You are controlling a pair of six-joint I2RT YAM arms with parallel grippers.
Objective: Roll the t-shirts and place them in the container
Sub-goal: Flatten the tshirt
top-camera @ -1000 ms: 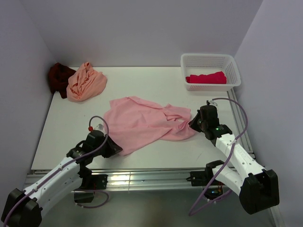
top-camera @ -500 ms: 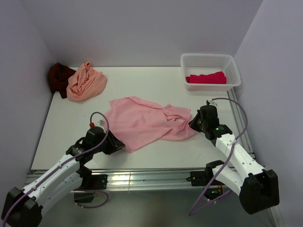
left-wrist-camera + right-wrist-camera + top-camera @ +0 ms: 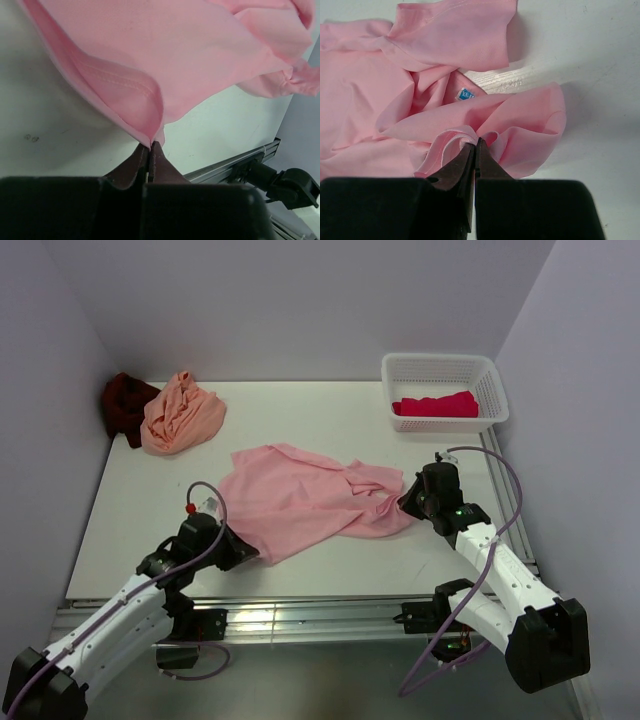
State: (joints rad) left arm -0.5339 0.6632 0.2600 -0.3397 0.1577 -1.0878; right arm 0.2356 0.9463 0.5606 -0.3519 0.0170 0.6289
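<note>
The light pink t-shirt (image 3: 305, 498) lies spread and rumpled across the middle of the table. My left gripper (image 3: 240, 550) is shut on its near-left hem, seen in the left wrist view (image 3: 151, 144) pinching a fold of pink cloth (image 3: 190, 55). My right gripper (image 3: 403, 502) is shut on the bunched right edge, seen in the right wrist view (image 3: 475, 141) with the cloth (image 3: 445, 55) and its blue neck label (image 3: 466, 94) beyond. The peach-orange t-shirt (image 3: 180, 413) and the dark maroon t-shirt (image 3: 124, 403) lie crumpled at the back left. The bright red t-shirt (image 3: 436, 404) lies in the basket.
A white lattice basket (image 3: 444, 368) stands at the back right corner. Lilac walls close in the table on the left, back and right. A metal rail (image 3: 310, 612) runs along the near edge.
My left gripper has risen slightly and closed on the hem. The shirt's near-left corner moved a little with it. The right arm has not moved.
</note>
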